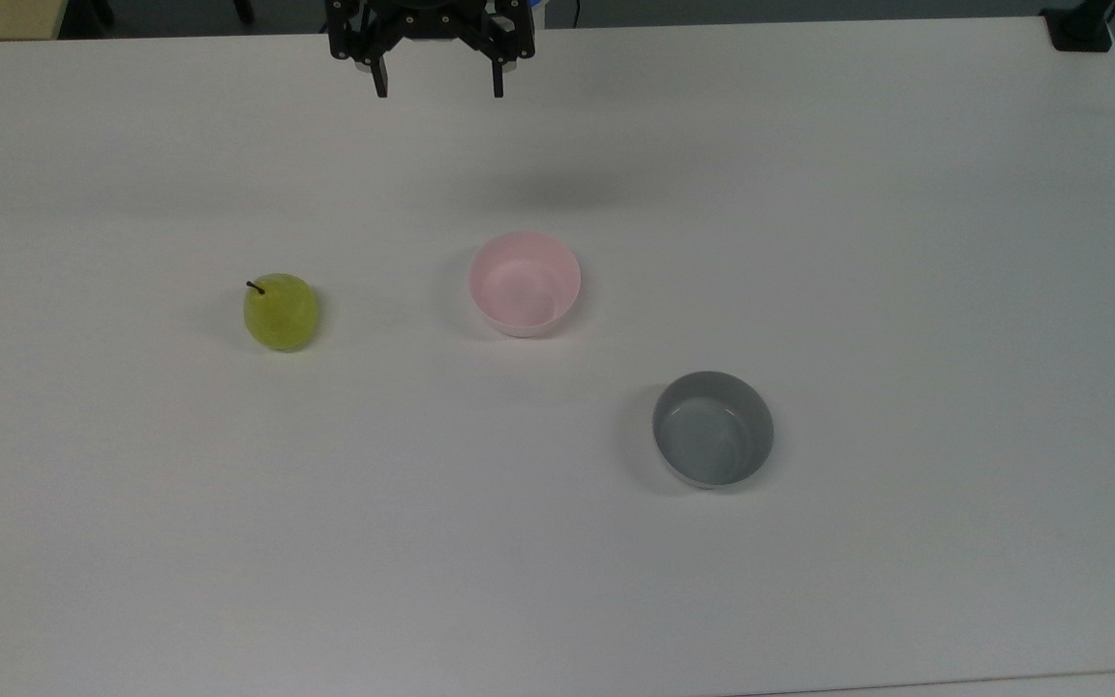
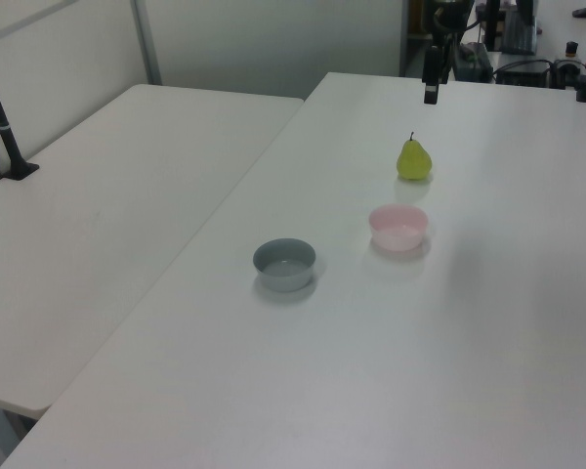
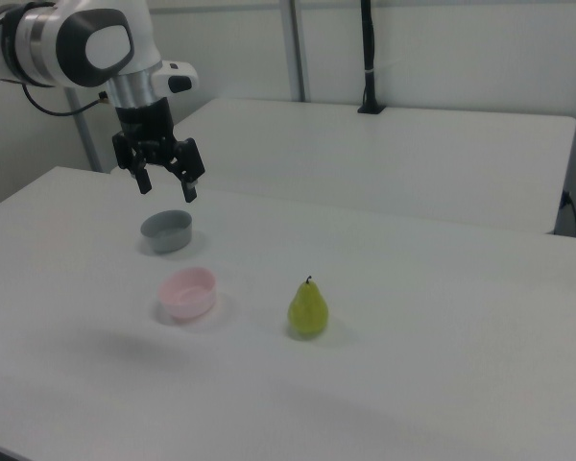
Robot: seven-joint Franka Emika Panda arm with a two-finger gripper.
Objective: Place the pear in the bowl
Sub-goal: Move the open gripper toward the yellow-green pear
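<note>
The gripper (image 1: 438, 89) hangs wide, empty, at the top view's twelve o'clock; the pear (image 1: 281, 312) stands upright at nine o'clock of the pink bowl (image 1: 525, 284), free to grasp.

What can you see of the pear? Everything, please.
The pear is small and yellow-green, with smooth skin and a short dark stem. It stands upright on the white table, stem up, apart from everything else. In the top view it sits to the left of the pink bowl. The open gripper hangs well away from it.
</note>
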